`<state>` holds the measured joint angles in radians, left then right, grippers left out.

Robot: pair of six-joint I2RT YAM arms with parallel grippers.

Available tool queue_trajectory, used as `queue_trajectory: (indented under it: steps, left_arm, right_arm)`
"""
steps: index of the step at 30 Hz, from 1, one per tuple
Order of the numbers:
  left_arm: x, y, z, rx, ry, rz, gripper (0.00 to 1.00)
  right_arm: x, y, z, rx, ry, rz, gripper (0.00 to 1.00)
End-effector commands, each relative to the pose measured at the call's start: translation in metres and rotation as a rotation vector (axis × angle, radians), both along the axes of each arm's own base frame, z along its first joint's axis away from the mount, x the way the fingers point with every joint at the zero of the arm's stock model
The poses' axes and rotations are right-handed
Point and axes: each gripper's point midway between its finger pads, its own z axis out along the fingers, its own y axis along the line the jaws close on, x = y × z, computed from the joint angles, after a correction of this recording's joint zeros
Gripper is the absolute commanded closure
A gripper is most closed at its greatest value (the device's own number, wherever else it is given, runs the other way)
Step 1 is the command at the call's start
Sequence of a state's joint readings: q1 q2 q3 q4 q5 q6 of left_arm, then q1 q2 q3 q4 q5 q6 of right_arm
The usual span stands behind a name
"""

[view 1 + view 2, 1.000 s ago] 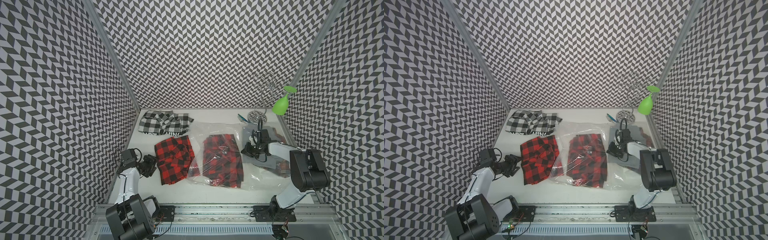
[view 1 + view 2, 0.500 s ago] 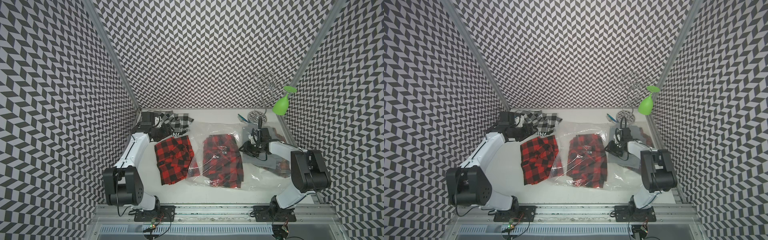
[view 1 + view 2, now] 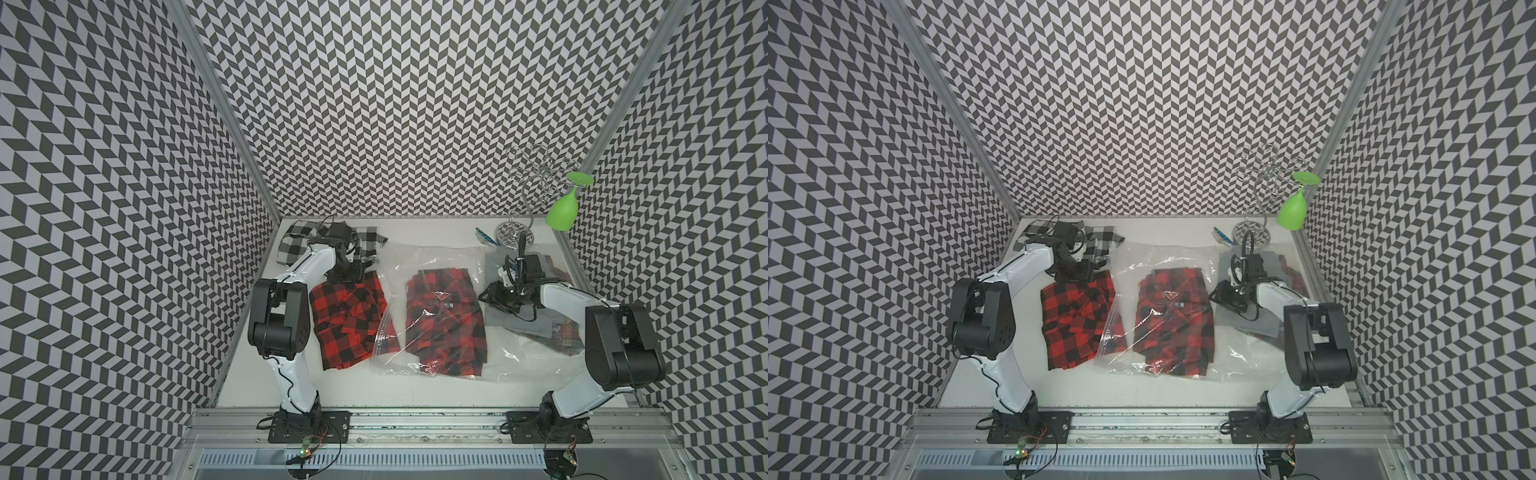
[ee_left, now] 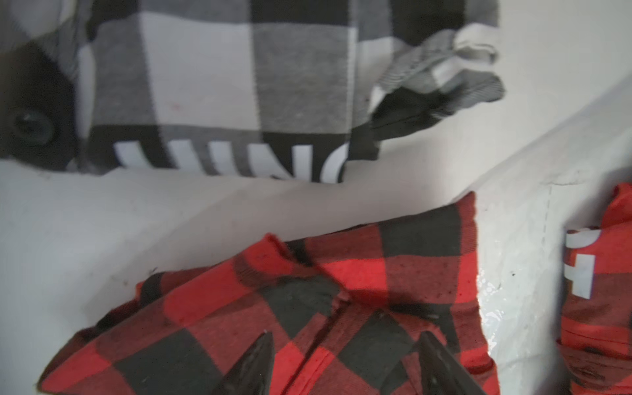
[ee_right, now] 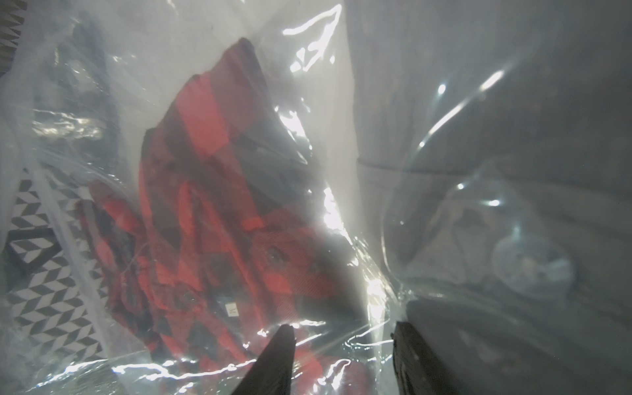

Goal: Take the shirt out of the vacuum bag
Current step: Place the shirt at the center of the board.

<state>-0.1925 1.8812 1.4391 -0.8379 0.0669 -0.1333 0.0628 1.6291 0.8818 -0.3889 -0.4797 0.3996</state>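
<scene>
White tabletop (image 3: 415, 401): shirt (image 3: 444, 316) unextracted inside vacuum bag (image 3: 515, 365); left gripper (image 4: 345, 337), right gripper (image 5: 343, 326) both spread; next likely needs pinching film.

We look down past the left gripper (image 4: 345, 369), whose two dark fingers (image 4: 260, 362) are spread apart over a crumpled red-and-black plaid shirt (image 4: 205, 325) on the white table (image 4: 102, 222). Beyond it we see a black-and-white plaid shirt (image 4: 219, 68) with white lettering. Just beside the red shirt, the vacuum bag (image 4: 513, 246) holds a second red plaid shirt (image 4: 602, 307).
</scene>
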Motion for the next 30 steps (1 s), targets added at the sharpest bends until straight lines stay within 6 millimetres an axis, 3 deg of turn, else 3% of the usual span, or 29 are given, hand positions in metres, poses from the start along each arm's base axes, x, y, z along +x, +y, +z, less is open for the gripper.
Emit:
queue_trajectory:
  steps: [1, 8, 13, 26, 28, 30]
  left_arm:
    - [-0.006, 0.004, -0.013, 0.112, 0.038, -0.046, 0.34]
    - [-0.025, -0.003, -0.044, 0.112, 0.095, -0.076, 0.44]
    - [-0.034, 0.017, -0.051, -0.07, 0.12, 0.071, 0.45]
    - [-0.062, 0.147, -0.056, -0.205, 0.07, 0.548, 0.38]
    - [-0.063, 0.163, -0.052, -0.215, 0.046, 0.612, 0.38]
    - [-0.057, 0.171, -0.036, -0.204, 0.0, 0.636, 0.35]
  right_arm:
    - [0.008, -0.005, 0.013, -0.017, -0.048, -0.002, 0.51]
    - [0.015, -0.004, 0.023, -0.011, -0.074, 0.001, 0.5]
    - [0.018, -0.003, 0.027, -0.005, -0.087, 0.002, 0.51]
    - [0.016, -0.002, 0.027, 0.004, -0.096, 0.002, 0.51]
    - [0.016, -0.002, 0.029, 0.003, -0.101, 0.003, 0.51]
    - [0.016, -0.002, 0.03, 0.002, -0.104, 0.006, 0.5]
